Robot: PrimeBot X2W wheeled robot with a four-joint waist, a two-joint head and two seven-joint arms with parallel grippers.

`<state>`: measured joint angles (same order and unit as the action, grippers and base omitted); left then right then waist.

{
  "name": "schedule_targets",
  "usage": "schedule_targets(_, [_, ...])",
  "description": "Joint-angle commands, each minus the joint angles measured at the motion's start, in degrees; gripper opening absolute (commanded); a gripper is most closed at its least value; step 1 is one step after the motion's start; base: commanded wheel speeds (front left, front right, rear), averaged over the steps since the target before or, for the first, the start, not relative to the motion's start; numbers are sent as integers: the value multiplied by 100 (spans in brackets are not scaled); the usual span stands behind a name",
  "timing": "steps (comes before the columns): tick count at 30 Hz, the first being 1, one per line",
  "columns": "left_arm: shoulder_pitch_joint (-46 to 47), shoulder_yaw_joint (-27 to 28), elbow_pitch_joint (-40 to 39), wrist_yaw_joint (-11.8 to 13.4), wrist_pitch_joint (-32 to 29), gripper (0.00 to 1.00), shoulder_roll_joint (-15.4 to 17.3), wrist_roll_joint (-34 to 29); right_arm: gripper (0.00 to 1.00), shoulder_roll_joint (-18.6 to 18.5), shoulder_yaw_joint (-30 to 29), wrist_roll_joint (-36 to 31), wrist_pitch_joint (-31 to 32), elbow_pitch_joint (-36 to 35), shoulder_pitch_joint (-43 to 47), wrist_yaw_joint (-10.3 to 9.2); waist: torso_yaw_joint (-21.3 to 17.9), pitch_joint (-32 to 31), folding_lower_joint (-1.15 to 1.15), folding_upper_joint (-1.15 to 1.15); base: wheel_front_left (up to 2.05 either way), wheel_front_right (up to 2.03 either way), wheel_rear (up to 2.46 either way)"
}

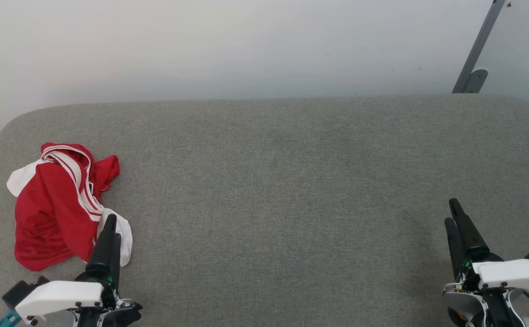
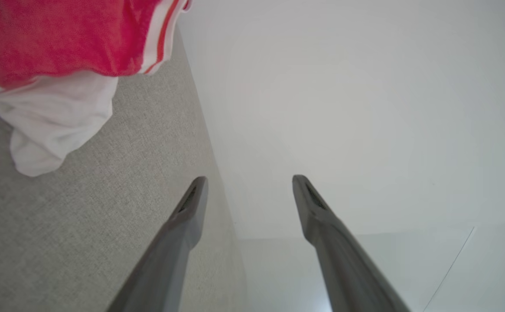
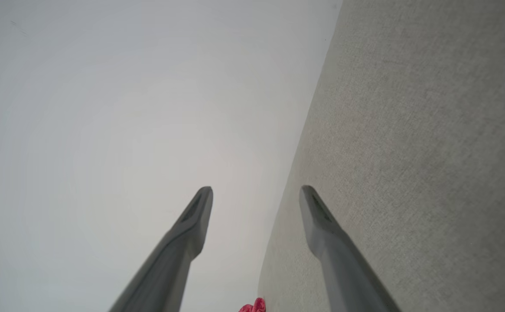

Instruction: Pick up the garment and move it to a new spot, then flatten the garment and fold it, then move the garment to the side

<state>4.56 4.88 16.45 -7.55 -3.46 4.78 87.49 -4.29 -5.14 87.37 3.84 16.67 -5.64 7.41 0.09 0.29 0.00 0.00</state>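
The garment (image 1: 60, 204), a red shirt with white sleeves and striped trim, lies crumpled at the left end of the grey fabric surface (image 1: 273, 181). My left gripper (image 1: 110, 225) hovers at the garment's near right edge, over a white sleeve, open and holding nothing. In the left wrist view the garment (image 2: 61, 56) lies up and to the left of the left gripper (image 2: 249, 184), whose fingers stand apart. My right gripper (image 1: 451, 212) is at the lower right, far from the garment, open and empty. In the right wrist view the right gripper (image 3: 256, 195) shows spread fingers and a red scrap of the garment (image 3: 254, 306) at the bottom edge.
The grey fabric surface has rounded far corners and stands against a pale wall (image 1: 246, 45). A grey metal strut (image 1: 477, 50) leans at the far right behind it. A wide bare stretch of fabric lies between the two grippers.
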Motion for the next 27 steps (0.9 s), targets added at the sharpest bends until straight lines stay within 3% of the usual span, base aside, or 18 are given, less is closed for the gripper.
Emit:
schedule_targets(1, [228, -56, -56, 1, 82, 100, 118, -240, 100, -97, 72, -193, -90, -108, -232, 7, 3, 3, 0, 0, 0, 0, 0])
schedule_targets(15, [289, -8, -109, 21, 419, 100, 265, -1823, 100, -293, 99, -1649, -453, 22, -444, 8, 22, 42, 0, 0, 0, 0, 0])
schedule_targets(27, [203, 52, -332, 110, 679, 100, 279, -3482, 100, -362, 79, -3430, -714, 13, -544, 9, 30, 88, 0, 0, 0, 0, 0])
